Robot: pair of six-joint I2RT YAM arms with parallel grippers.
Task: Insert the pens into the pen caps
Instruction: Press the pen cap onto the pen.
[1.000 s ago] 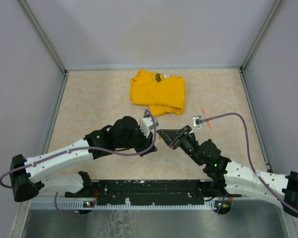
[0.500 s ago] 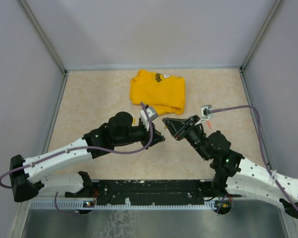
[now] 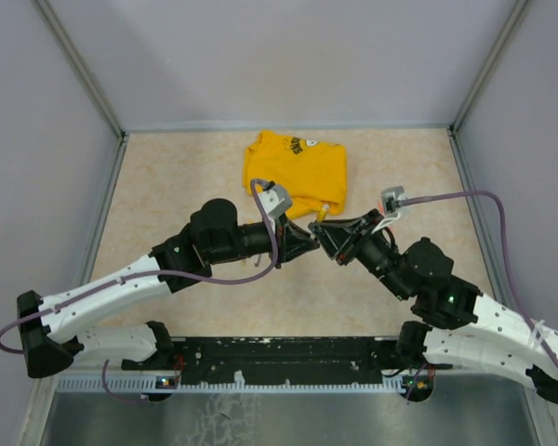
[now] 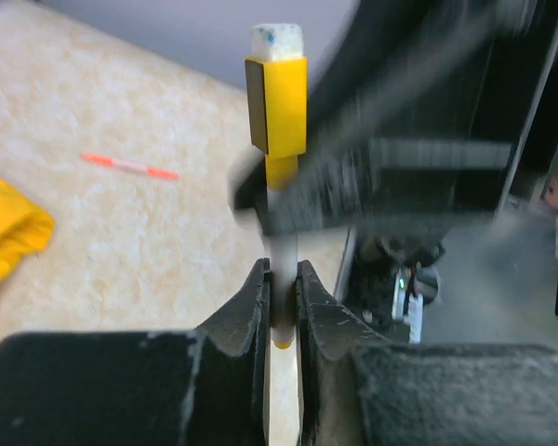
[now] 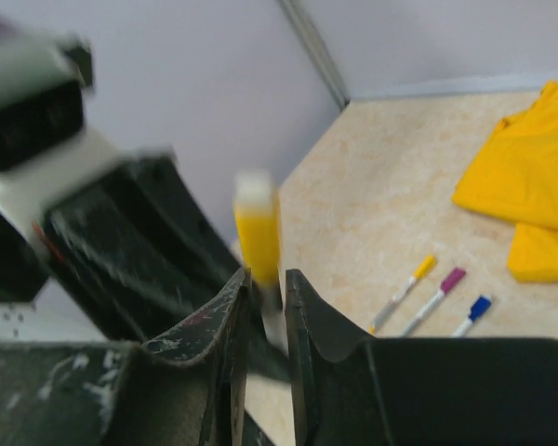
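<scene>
Both my arms had swung toward twelve o'clock since a second before, so that my left fingers (image 3: 304, 243) and right fingers (image 3: 325, 230) met tip to tip just short of the yellow T-shirt (image 3: 296, 172), higher up the worktop (image 3: 167, 204) than earlier.

My left fingers were clenched on the white barrel of the yellow marker pen (image 4: 281, 237), low on its length. In the left wrist view its long axis ran straight from six to twelve o'clock, with the yellow cap (image 4: 277, 102) on its far end. Whether the cap sat fully home I could not tell.

My right fingers faced it from about three o'clock in the top view. In the right wrist view the cap showed blurred just beyond their tips, and I could not tell whether they gripped it or had let go.

I judged that the coming move turned on that one line: any push had to run along the barrel toward my left fingers, and the right arm was the one placed for it.

An orange-red pen (image 4: 130, 166) lay flat on the worktop, well apart at about three o'clock of the held pen.
</scene>
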